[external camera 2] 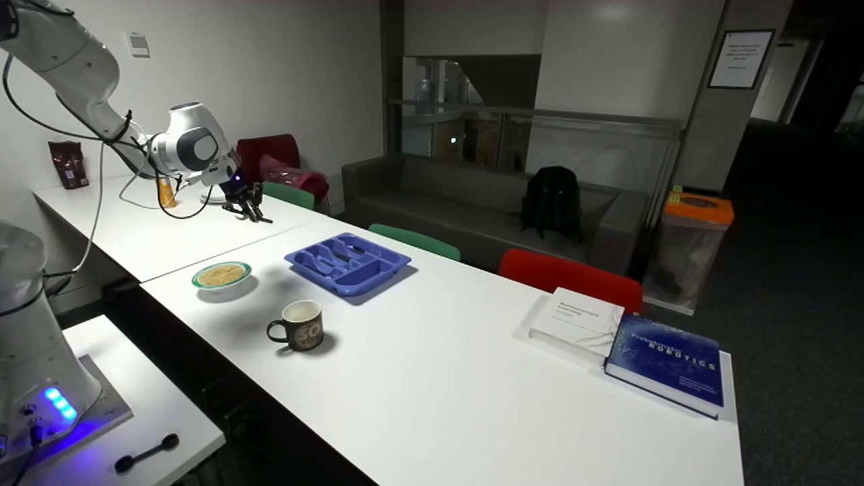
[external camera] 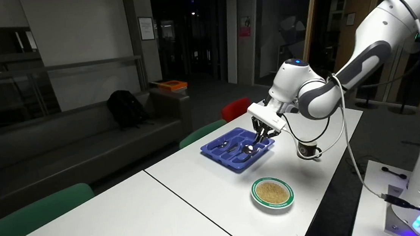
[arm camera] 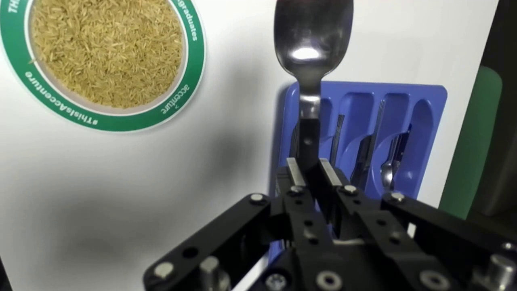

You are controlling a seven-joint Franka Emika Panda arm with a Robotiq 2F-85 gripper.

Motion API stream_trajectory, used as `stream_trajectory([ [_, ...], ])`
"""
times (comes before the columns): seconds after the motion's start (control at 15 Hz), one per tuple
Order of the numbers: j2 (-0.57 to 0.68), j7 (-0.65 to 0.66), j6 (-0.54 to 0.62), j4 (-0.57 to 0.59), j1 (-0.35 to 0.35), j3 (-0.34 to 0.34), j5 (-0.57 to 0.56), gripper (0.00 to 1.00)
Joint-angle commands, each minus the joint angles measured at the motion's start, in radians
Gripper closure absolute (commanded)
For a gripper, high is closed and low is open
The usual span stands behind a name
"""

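"What's biggest here?"
"This long white table [external camera 2: 513,405], with the robot arm [external camera: 377,31] stretched out above it."

"And on it?"
"A blue tray [external camera 2: 368,273] split into compartments, cutlery [arm camera: 387,173] lying in some. In the wrist view a shallow bowl [arm camera: 196,56] sits to its left, green-rimmed and filled with straw-coloured rice [arm camera: 109,52]."

"Is that gripper [arm camera: 308,161] holding anything?"
"Yes, it's clenched on a spoon [arm camera: 309,87], pressing the handle from both sides."

"How does the spoon look?"
"Polished steel head, rounded, with a bright glint on it; the far end runs off the top of the wrist view. It narrows to a slim neck, then a dark handle."

"And where is it?"
"Up in the air above the table. In that same view its head shows right of the bowl, and its handle crosses in front of the tray."
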Motion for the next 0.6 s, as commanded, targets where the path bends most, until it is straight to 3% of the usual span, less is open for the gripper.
stream_trajectory([
  [0.0, 0.140, -0.140, -0.012, 0.143, -0.060, 0.060, 0.144, 0.97],
  [0.53, 0.281, -0.388, -0.037, 0.319, -0.107, 0.059, 0.282, 0.97],
])
